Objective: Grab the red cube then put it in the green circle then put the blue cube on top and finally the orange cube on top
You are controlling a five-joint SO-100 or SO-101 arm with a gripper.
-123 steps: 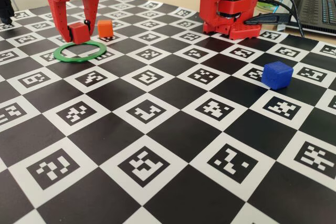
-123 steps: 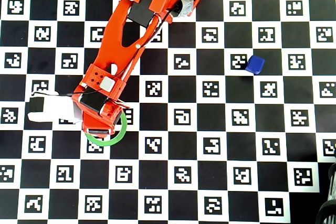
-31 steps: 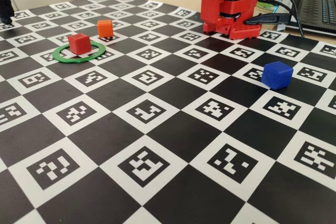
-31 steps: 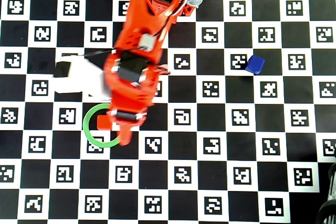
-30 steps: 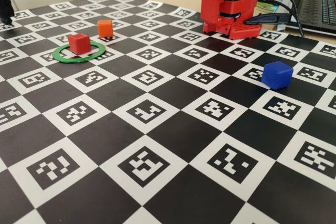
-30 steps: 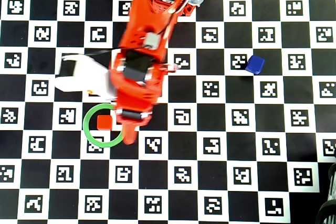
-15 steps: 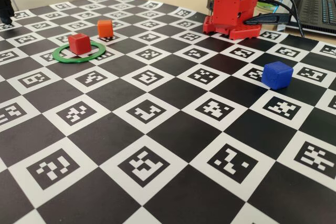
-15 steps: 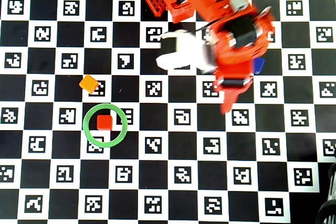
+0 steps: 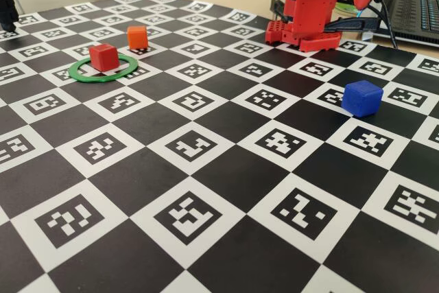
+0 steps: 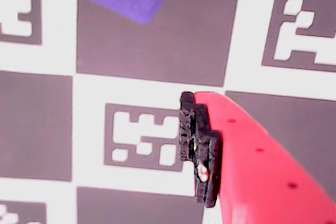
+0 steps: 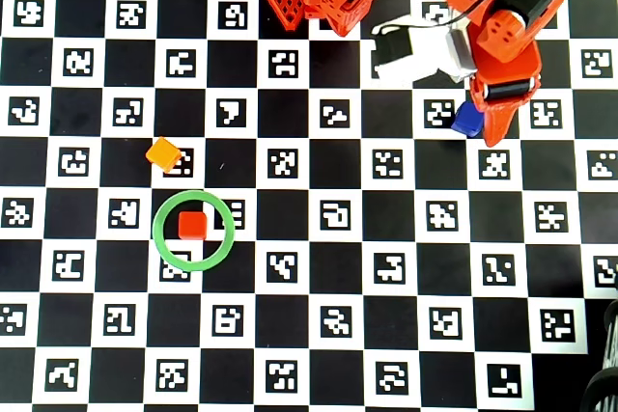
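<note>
We take the green circle (image 11: 193, 230) as our landmark; it lies flat on the checkered marker board (image 11: 338, 335). The red cube (image 11: 192, 226) sits inside it, near the centre, its faces roughly square to the board's grid. In the overhead view the orange cube (image 11: 163, 153) rests on the board just above and left of the circle, turned about diagonal to the grid. The blue cube (image 11: 467, 120) lies far to the right of the circle and higher in that view, slightly rotated, partly covered by the arm. Our gripper (image 11: 494, 127) hangs over it. The wrist view shows one red finger (image 10: 247, 161) with a black pad; we cannot tell whether the claw is open or closed.
</note>
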